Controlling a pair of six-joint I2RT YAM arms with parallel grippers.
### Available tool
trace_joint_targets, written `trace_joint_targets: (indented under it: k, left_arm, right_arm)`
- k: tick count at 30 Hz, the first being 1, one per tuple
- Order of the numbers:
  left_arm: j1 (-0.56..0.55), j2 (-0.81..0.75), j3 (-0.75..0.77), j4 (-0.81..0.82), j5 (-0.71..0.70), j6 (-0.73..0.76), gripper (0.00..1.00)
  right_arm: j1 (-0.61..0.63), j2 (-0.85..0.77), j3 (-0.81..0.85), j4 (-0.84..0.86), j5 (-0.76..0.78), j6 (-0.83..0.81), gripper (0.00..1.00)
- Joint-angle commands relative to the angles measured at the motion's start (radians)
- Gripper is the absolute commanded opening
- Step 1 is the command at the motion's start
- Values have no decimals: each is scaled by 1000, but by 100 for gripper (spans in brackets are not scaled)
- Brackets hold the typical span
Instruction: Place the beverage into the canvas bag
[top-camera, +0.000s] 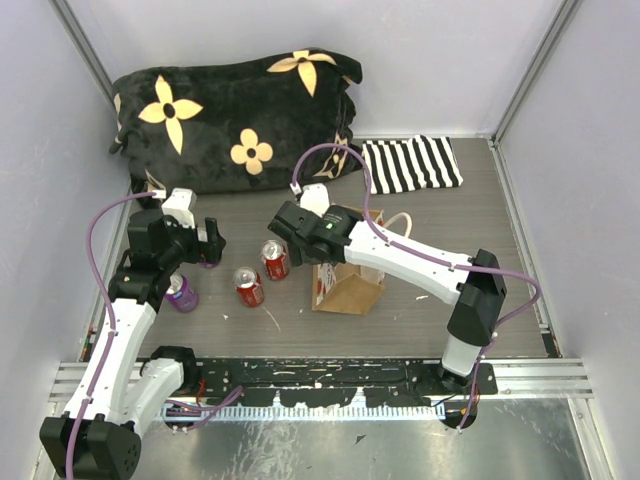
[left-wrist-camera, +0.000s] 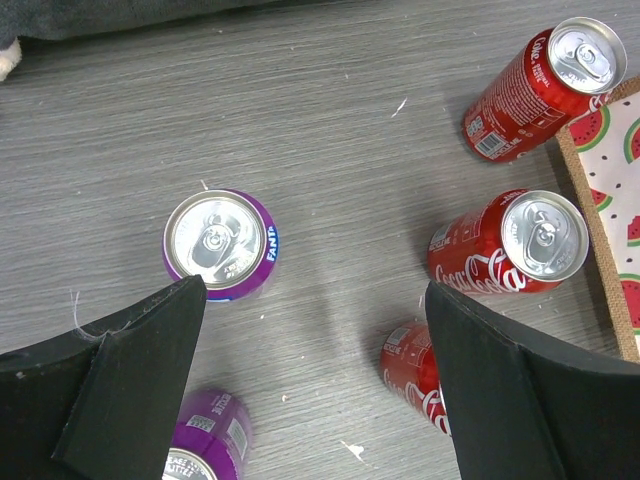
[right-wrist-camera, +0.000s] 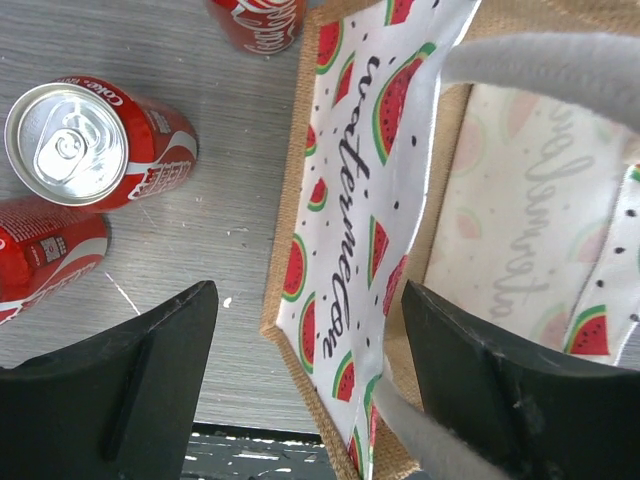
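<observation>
**A:** Hands first, quick.
**B:** Your left gripper (left-wrist-camera: 312, 300) is spread wide with nothing in it. It hangs over the table (top-camera: 430, 315), with a purple Fanta can (left-wrist-camera: 220, 243) upright below it. Your right gripper (right-wrist-camera: 305, 300) is also wide and holds nothing. Its fingers (right-wrist-camera: 130, 390) straddle the printed left wall of the canvas bag (top-camera: 348, 288).
**A:** Where's the bag?
**B:** Upright mid-table, mouth open, one cream handle (right-wrist-camera: 540, 60) crossing above it. You can't tell whether anything sits inside.
**A:** Drinks?
**B:** A red Coke can (top-camera: 275, 258) stands just left of the bag and a second red can (top-camera: 248, 286) stands beside that one. Neither touches the bag.
**A:** Background?
**B:** A striped cloth (top-camera: 410, 165) and a black flowered cushion (top-camera: 230, 120) at the far edge.
</observation>
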Motion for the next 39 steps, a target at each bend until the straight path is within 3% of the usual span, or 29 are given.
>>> trace_joint_targets:
  k: [1, 13, 35, 39]
  left_arm:
    - [3, -1, 13, 19, 18, 4, 98]
    - [3, 5, 17, 24, 30, 3, 98]
    - [3, 15, 11, 34, 52, -9, 98]
    - [3, 17, 9, 34, 55, -12, 98]
  right_arm:
    - [2, -65, 57, -27, 86, 17, 82]
    - [-8, 34, -46, -5, 49, -11, 90]
    - [-11, -102, -6, 46, 61, -29, 94]
    - [-11, -80, -30, 61, 36, -41, 99]
